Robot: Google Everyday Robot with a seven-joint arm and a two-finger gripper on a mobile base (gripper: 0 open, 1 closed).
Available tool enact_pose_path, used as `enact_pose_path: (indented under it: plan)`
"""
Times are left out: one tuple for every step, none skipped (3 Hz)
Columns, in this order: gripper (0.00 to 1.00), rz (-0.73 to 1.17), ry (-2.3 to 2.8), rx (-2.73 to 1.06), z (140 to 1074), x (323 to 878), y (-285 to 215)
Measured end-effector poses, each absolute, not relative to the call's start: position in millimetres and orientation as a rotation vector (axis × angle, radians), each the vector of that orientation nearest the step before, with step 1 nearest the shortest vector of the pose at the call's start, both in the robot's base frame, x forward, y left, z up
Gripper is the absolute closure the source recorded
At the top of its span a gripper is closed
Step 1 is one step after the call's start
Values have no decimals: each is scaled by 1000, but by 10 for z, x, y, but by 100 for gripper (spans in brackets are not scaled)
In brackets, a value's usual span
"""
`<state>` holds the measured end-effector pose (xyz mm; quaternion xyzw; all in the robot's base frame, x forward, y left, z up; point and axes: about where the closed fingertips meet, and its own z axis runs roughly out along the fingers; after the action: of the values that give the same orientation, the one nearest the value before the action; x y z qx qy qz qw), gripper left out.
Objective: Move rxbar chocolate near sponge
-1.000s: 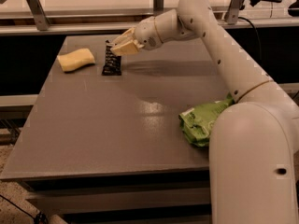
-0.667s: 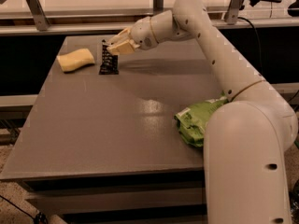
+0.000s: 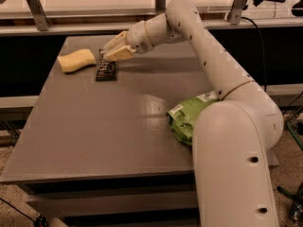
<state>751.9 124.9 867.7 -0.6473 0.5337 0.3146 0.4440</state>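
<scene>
Progress on this one: the rxbar chocolate (image 3: 105,72) is now closer to the sponge (image 3: 76,60) than it was a second ago. Back then it sat a bit further right and looked propped up on end under the tool. Now it's lower, its near end on the grey table (image 3: 109,141), just to the right of the sponge with a thin strip of tabletop between them, so close but not touching.

The gripper (image 3: 111,56) has slid left along with it and sits right over the bar's far end, at the back left part of the table. Honestly can't tell whether it has hold of the wrapper or not, the two blur together there.

The sponge hasn't budged, same spot near the back left corner. The green snack bag (image 3: 186,119) has shifted a little left, over on the right side, half hidden behind the robot's arm.
</scene>
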Motion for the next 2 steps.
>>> enact_pose_path:
  plan:
    - [0,761,1325,-1634,8645,7519,1271]
    - [0,718,1336,-1693,8860,7417,1342]
